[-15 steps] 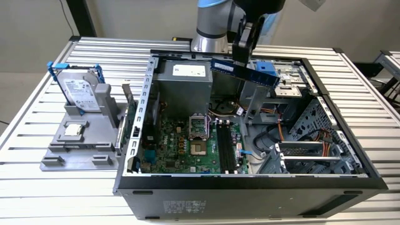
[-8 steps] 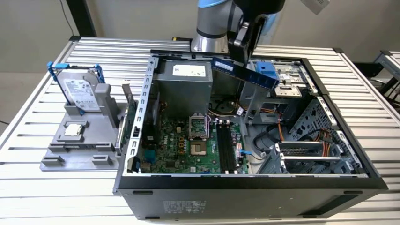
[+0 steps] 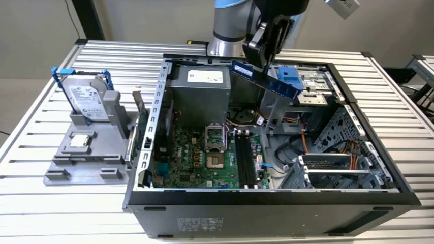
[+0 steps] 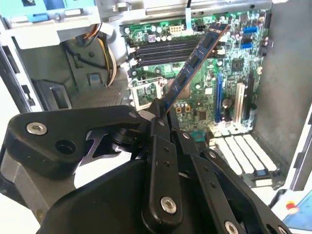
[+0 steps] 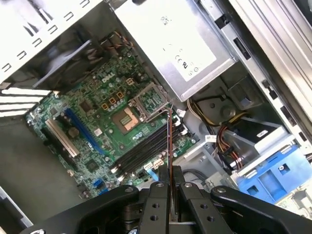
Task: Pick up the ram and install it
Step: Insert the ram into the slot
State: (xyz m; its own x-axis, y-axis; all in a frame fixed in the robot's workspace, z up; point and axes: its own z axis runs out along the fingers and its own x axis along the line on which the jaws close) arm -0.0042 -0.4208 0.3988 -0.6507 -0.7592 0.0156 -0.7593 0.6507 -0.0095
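1. Your hand (image 3: 257,62) hangs over the open computer case (image 3: 146,152), above the half of it farther from the exterior view's camera. Its fingers are closed on the ram (image 3: 278,84) near its middle.
2. The ram is in the air above the case and touches nothing inside it. In the exterior view it is tilted, and it slopes down toward the exterior view's right.
3. In the second wrist view the ram (image 4: 195,61) juts out from the hand (image 4: 161,114) with its chip side showing. It points over the motherboard (image 4: 229,73) on the case floor.
4. In the first wrist view you see the ram (image 5: 168,141) edge-on as a thin line rising out of the hand (image 5: 169,187).
5. The black slot strips (image 3: 245,160) lie side by side on the motherboard inside the case. They are well below the ram, which is not yet seated in them.
6. The silver power supply (image 3: 200,86) sits inside the case, just beside and below the higher end of the ram.
7. Outside the case, on the exterior view's left, a hard drive (image 3: 88,99) with blue rails stands upright in a grey stand (image 3: 81,162).
8. The case and the stand both rest on the slatted tabletop (image 3: 40,203).
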